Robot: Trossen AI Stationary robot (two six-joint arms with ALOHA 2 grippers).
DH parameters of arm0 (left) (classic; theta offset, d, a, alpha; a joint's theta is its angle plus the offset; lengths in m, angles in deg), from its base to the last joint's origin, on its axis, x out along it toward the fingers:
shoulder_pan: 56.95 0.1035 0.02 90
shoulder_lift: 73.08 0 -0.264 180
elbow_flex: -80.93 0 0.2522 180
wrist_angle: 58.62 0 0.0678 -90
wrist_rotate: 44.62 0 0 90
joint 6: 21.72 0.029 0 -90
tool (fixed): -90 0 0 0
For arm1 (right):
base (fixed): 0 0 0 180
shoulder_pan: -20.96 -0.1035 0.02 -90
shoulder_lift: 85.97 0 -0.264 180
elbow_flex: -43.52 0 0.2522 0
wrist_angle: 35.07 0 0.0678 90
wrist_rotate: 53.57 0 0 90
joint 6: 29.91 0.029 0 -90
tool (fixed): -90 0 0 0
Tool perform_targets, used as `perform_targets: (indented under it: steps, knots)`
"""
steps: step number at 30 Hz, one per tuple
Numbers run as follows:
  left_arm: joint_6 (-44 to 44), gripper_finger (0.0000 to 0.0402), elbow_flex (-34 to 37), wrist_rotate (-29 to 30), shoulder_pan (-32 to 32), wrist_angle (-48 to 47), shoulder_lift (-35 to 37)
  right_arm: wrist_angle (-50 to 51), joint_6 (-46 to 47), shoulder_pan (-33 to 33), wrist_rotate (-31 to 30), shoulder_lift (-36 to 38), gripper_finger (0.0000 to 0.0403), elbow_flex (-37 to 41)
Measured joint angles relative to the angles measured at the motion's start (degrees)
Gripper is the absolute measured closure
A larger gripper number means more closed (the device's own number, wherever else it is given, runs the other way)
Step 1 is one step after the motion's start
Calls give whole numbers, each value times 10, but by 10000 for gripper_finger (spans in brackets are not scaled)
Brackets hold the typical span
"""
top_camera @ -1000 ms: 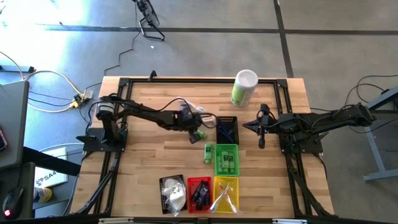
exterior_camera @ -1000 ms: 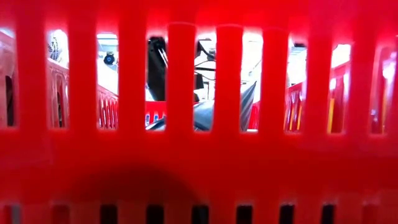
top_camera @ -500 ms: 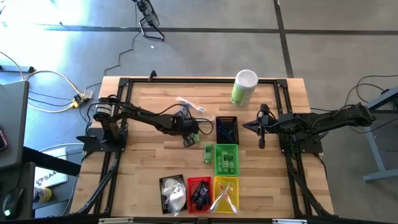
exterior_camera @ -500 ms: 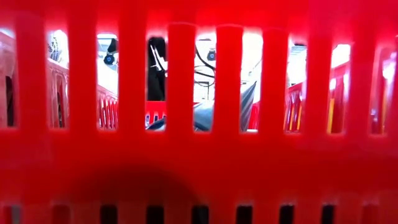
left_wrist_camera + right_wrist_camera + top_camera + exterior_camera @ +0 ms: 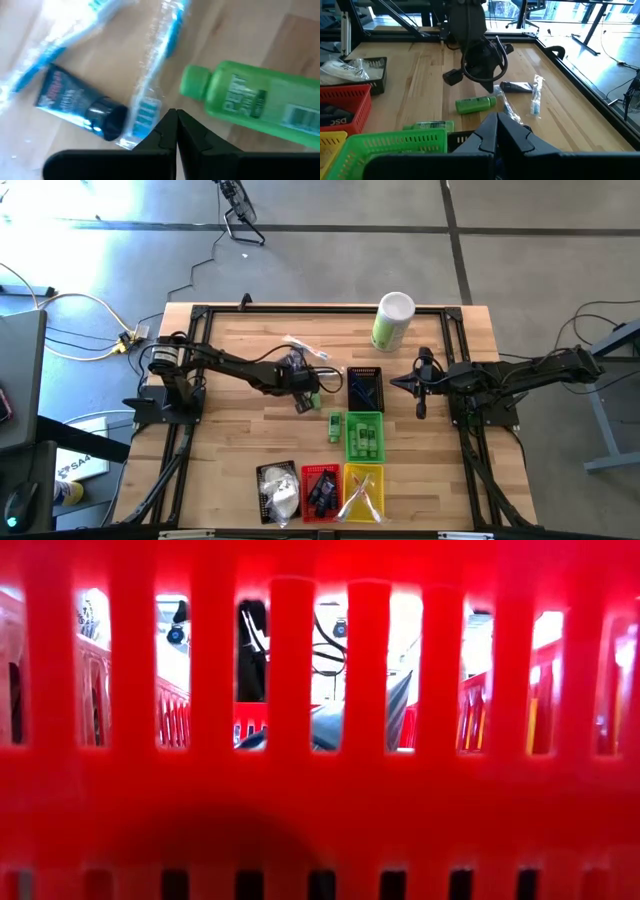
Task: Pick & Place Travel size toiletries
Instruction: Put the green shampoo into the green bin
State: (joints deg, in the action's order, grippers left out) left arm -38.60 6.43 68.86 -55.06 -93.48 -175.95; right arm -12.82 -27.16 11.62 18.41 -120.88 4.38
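Low view almost wholly blocked by red basket wall; only slivers of arms visible through slots. Left gripper over tabletop centre, fingers pressed together, holding nothing. Just beneath it lie green bottle, dark blue tube, clear-wrapped sticks, edges blurred, partly cut off. Right gripper right of tabletop centre, fingers closed, empty. Second green bottle beside green basket.

You had two loose green bottles, one dark blue tube, two clear-wrapped sticks and five baskets on the table.
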Motion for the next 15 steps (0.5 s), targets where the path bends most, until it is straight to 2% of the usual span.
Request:
perform_targets:
  steps: [4, 15]
  knots:
    - [-24, 401, 0, 29, 0, -17, 17, 0, 0, 0, 0, 0, 398, 0]
    - [-94, 401, -1, 23, 0, -13, 80, -2, 0, 0, 0, 0, 398, 0]
